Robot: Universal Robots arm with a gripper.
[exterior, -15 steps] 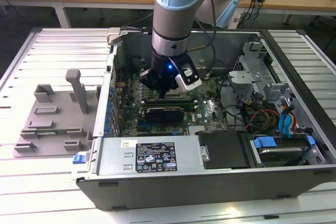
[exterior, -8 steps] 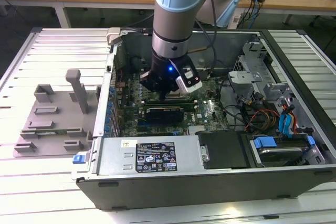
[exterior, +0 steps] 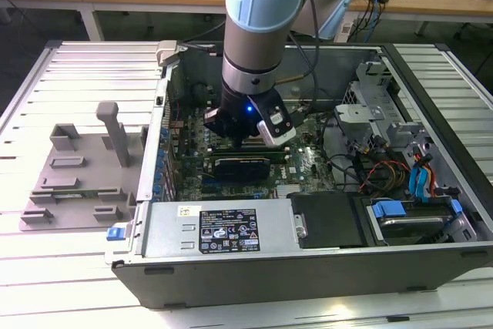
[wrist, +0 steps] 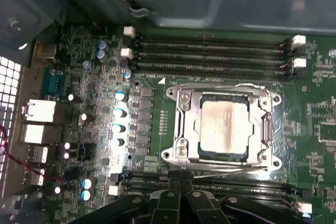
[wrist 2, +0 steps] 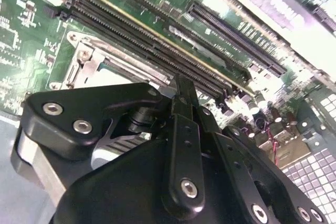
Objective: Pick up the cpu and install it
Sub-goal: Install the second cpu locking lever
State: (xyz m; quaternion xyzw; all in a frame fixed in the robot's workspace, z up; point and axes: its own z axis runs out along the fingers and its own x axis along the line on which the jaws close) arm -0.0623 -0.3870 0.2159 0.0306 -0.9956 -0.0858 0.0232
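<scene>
The cpu (wrist: 224, 129) lies flat in the socket frame (wrist: 181, 124) on the green board (wrist: 94, 103) inside the open computer case (exterior: 323, 267), shiny side up, so it looks like it is already in its place. It is square, with edges lined up with the frame and no long side. The claw (wrist: 181, 195) hangs just above the board beside the socket, and its fingers (wrist 2: 184, 145) look squeezed together with nothing between them.

No legible text; black label (exterior: 229, 230) on computer case (exterior: 308, 267) wall too small to read.
</scene>
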